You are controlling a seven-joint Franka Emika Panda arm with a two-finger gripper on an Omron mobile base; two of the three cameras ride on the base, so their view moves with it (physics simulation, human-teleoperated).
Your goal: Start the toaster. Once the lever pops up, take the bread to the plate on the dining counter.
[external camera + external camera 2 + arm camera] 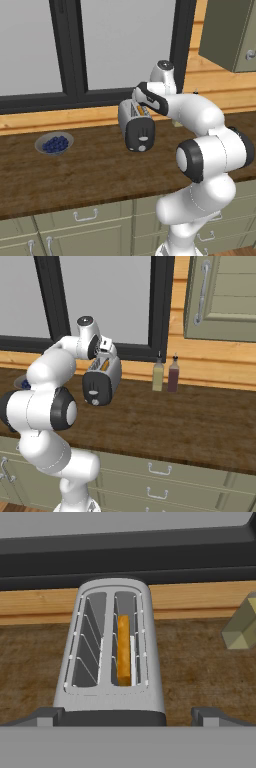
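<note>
The silver toaster [137,127] [102,378] [115,657] stands on a dark wood worktop with its black end panel facing me. An orange-tan bread [123,649] slice sits low in its right-hand slot, and the other slot is empty. On the panel the small grey lever [143,138] [94,392] sits just above the pale dial. My gripper [131,718] hovers right above the toaster's near end, open, with its fingertips [47,717] spread wider than the body and holding nothing. The plate and the dining counter are out of view.
A grey bowl of blue berries [54,144] sits left of the toaster. Two bottles [158,376] [173,376] stand to its right by the wooden back ledge. A dark window frame [75,50] runs behind, a wall cabinet [220,296] hangs at upper right, and drawer fronts [160,471] are below.
</note>
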